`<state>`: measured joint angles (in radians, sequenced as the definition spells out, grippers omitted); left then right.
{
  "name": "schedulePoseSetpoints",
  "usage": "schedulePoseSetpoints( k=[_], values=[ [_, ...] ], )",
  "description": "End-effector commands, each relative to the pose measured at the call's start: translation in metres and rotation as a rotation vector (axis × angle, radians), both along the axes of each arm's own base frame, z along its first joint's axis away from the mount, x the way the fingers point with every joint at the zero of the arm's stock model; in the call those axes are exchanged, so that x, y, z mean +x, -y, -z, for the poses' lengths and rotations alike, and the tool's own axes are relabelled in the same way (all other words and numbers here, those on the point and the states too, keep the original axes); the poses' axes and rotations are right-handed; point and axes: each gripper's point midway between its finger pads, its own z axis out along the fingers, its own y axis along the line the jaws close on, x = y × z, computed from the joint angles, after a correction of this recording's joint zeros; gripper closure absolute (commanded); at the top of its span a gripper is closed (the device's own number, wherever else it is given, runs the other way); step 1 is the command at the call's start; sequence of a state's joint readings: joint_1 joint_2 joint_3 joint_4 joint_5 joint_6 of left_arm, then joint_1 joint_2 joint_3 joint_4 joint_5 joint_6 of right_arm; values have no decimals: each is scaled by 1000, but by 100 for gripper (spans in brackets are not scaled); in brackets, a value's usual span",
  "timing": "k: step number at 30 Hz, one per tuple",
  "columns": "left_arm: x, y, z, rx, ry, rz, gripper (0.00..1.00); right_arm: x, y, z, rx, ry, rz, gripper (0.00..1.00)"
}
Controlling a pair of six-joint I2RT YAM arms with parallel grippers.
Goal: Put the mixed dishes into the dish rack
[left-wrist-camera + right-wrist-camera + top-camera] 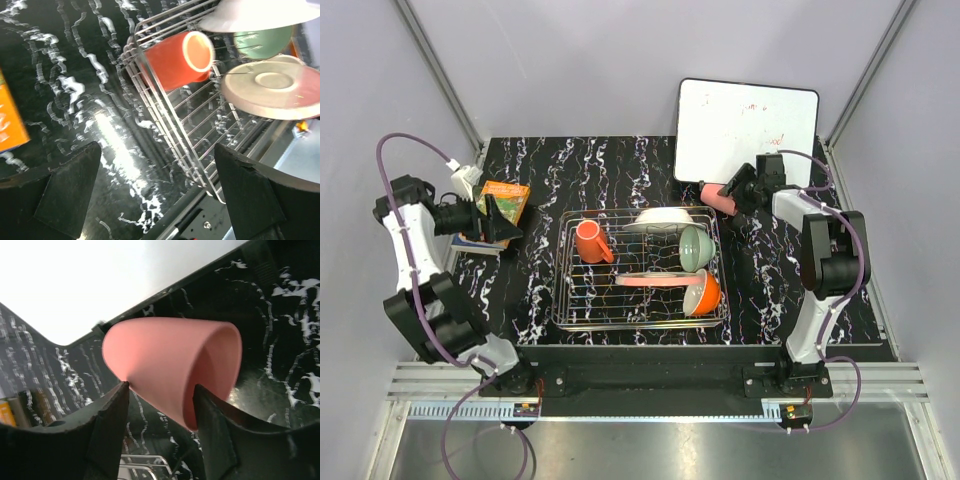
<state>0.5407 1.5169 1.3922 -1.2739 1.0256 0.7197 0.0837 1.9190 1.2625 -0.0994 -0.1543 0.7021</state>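
Note:
The dish rack (563,300) stands mid-table and holds the orange-red mug (588,241) upside down, the white plate (660,216), the pale green bowl (696,247), the pink-and-cream plate (655,281) and the orange bowl (704,292). The small pink cup (170,360) lies on its side by the whiteboard's foot, just behind the rack's back right corner. My right gripper (160,387) straddles it, with both fingers still closing. My left gripper (157,155) hangs wide open and empty left of the rack (165,115), facing the mug (175,57).
A whiteboard (745,130) leans at the back right, just behind the pink cup (715,197). A green-orange book (503,200) lies at the left, beside my left gripper (505,222). Grey walls close in both sides of the black marbled table.

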Motion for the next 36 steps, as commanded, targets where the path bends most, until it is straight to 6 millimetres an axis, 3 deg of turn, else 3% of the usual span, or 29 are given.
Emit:
schedulePoseSetpoints(
  k=[1,4,5,8,11,14,15,17,18,20,21,24,28,30,34,36],
  values=[
    [-2,-20,-2,185,55,-88,1,19,-19,-24,124,114,-44,48],
    [-6,-33,2,269,21,-153,1,18,-27,-27,181,130,-56,68],
    [-7,-35,-2,293,34,-158,1,17,-28,-29,192,132,-54,82],
    [-8,-32,-16,299,72,-158,1,12,-29,-36,207,148,-60,100],
    [-1,-25,-37,252,124,-151,1,4,-28,-53,215,188,-56,100],
    [7,-13,-59,170,167,-130,1,-7,-27,-97,213,293,-64,100],
    [9,-6,-64,147,176,-113,1,-15,-27,-129,219,370,-77,100],
    [16,5,-82,93,197,-89,1,-24,-28,-162,231,446,-96,100],
    [18,13,-88,69,200,-69,1,-36,-34,-198,253,533,-141,100],
    [21,26,-107,12,217,-45,1,-51,-40,-231,301,604,-180,100],
    [22,36,-114,-14,222,-19,1,-68,-48,-259,338,679,-244,100],
    [18,59,-144,-183,222,51,1,-106,-70,-304,487,785,-399,100],
    [0,82,-186,-483,223,212,1,-157,-107,-335,761,812,-613,100],
    [-7,88,-194,-525,224,249,1,-172,-123,-340,825,832,-709,100],
    [-18,103,-200,-575,190,305,1,-190,-174,-330,911,748,-855,100],
    [-18,104,-195,-572,174,299,1,-197,-188,-338,929,764,-935,100]
  ],
)
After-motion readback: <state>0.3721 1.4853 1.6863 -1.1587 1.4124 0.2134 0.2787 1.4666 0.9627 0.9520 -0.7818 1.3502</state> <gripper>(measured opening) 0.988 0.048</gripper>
